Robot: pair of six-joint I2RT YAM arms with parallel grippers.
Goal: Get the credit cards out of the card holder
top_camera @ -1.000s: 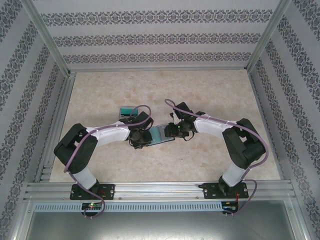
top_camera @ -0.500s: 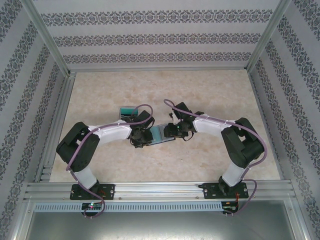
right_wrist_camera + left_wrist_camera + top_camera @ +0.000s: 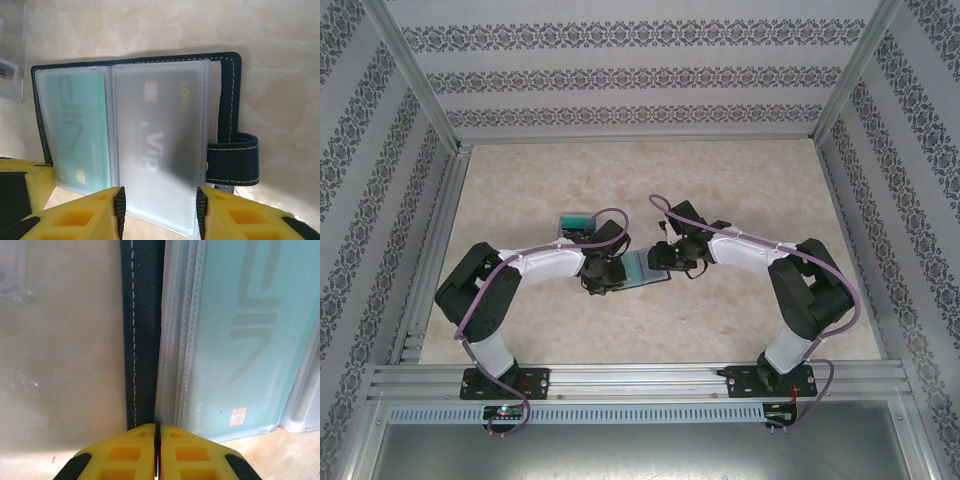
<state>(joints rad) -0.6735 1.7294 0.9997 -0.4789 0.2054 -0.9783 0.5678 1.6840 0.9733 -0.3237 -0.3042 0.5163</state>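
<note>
The card holder (image 3: 642, 268) lies open and flat on the table, dark navy (image 3: 227, 100) with clear sleeves and a side tab (image 3: 232, 165). A teal credit card (image 3: 75, 130) sits in its left sleeve and a grey credit card (image 3: 160, 125) in its right. My right gripper (image 3: 160, 212) is open, and its pads stand either side of the grey card's sleeve at its near end. My left gripper (image 3: 157, 440) is shut, with its tips at the holder's navy edge (image 3: 142, 340) beside the teal card (image 3: 250, 340). Whether it pinches that edge I cannot tell.
A clear plastic box (image 3: 576, 222) with something teal inside stands just behind the left gripper, close to the holder's left side (image 3: 10, 65). Patterned walls and metal rails (image 3: 430, 250) enclose the beige table.
The right gripper has shifted a little left, further over the holder, with its jaws the same width. The left arm has barely moved and stays shut.
</note>
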